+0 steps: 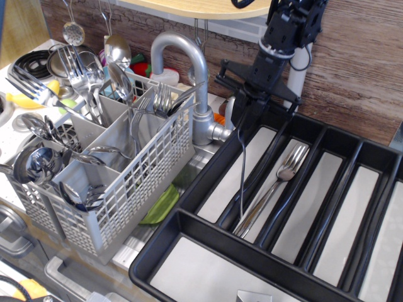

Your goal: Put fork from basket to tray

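My gripper is shut on the top end of a slim steel fork, which hangs straight down. Its lower end reaches the ridge between the two leftmost long compartments of the black tray; I cannot tell whether it touches. A second fork lies flat in the second long compartment. The grey lattice basket stands to the left of the tray, with several forks and spoons upright in its compartments.
A curved grey faucet rises between the basket and the tray, close to the left of my gripper. A green item lies under the basket's right side. Ladles hang on the back wall. A stove burner is at the far left.
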Robot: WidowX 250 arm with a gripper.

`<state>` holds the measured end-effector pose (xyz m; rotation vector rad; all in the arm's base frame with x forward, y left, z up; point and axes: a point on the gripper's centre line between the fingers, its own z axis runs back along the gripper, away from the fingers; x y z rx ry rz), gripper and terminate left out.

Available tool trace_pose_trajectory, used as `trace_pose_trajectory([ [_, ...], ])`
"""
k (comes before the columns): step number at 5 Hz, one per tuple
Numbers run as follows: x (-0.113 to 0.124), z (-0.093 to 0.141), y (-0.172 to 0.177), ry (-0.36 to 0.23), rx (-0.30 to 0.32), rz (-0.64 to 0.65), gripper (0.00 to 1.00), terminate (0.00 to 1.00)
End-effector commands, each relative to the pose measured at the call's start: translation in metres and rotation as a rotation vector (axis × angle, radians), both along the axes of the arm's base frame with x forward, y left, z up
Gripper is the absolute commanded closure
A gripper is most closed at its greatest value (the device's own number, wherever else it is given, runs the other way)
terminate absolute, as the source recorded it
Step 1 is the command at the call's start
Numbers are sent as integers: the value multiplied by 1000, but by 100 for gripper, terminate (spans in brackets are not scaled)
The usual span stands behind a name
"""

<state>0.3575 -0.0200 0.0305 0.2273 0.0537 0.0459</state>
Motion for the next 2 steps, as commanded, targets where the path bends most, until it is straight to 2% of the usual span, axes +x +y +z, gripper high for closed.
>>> trace_pose_trajectory([
  [1,3,7,5,-49,-68,-31,0,0],
  [2,3,7,5,-49,-68,-31,0,100],
])
